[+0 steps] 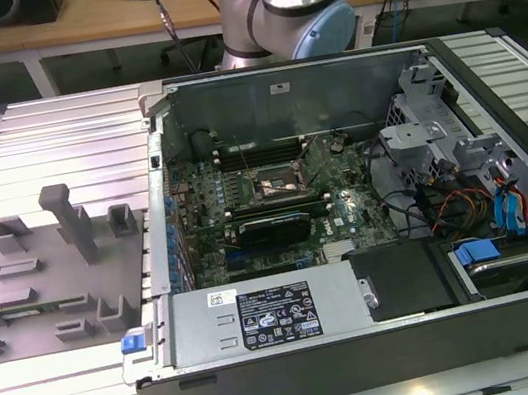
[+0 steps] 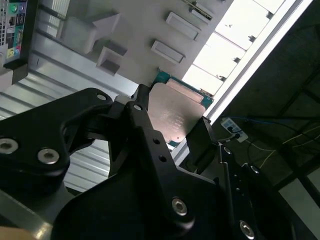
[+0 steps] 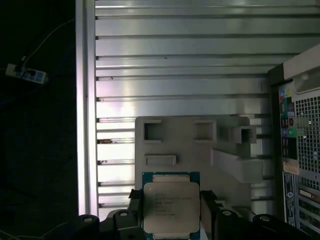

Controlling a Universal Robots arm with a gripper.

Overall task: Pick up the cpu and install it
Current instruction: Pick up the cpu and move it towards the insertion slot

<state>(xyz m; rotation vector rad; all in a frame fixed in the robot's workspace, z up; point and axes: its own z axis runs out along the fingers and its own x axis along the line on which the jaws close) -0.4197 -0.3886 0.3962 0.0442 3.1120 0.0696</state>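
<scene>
In the first wrist view the black jaws are closed on the cpu (image 3: pixel 171 207) by two opposite edges, its silvery top showing against the grey tray (image 3: pixel 190 150) on the ribbed bench (image 3: pixel 175 60). The tray lies at the exterior view's left, with the socket (image 1: pixel 278 187) mid-frame inside the open computer case (image 1: pixel 371 352). Such a thin edge grip could let the chip slip or tilt — seated crooked, it might damage the socket.
</scene>
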